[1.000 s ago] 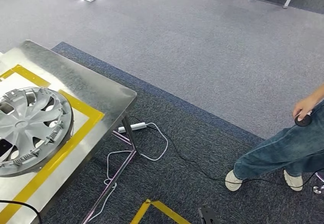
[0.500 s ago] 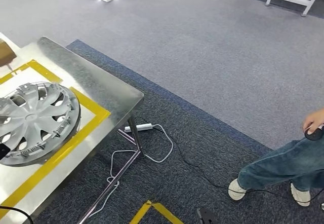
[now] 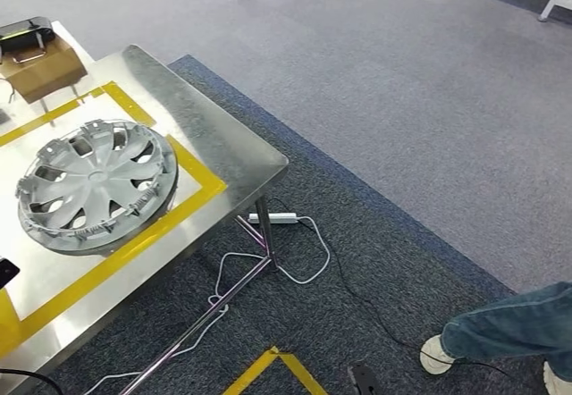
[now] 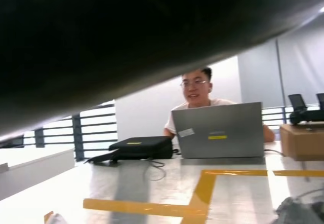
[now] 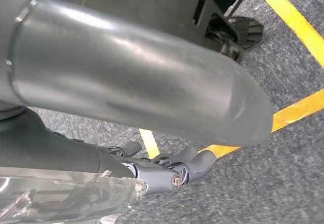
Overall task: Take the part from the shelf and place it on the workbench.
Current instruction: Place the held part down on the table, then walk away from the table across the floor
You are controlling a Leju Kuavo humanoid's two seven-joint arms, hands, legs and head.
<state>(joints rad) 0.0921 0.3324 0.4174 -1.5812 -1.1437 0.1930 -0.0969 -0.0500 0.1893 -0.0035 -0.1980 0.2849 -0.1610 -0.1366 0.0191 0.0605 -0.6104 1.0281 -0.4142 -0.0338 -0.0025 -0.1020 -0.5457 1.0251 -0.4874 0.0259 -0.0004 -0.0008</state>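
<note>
The part, a silver hubcap (image 3: pixel 95 185), lies flat on the steel workbench (image 3: pixel 222 149) inside a yellow tape frame (image 3: pixel 196 189). Nothing touches it in the head view. The left wrist view looks low across the same bench top (image 4: pixel 153 183); a grey edge at the corner (image 4: pixel 301 211) may be the hubcap. A dark blurred mass covers the upper part of that picture, and I cannot make out the left hand's fingers. My right hand (image 5: pixel 145 107) hangs over the carpet, its dark fingers (image 5: pixel 191 163) stretched out with nothing in them.
A cardboard box (image 3: pixel 40 64) with a black device (image 3: pixel 27 29) stands at the bench's far end. A power strip (image 3: pixel 273 218) and cables lie under the bench corner. A person's leg (image 3: pixel 512 328) is at the right; another person sits behind a laptop (image 4: pixel 219 130).
The whole picture has shifted right, so the camera has turned left; the hubcap stays put on the bench. The person's hand at the right has gone out of the picture.
</note>
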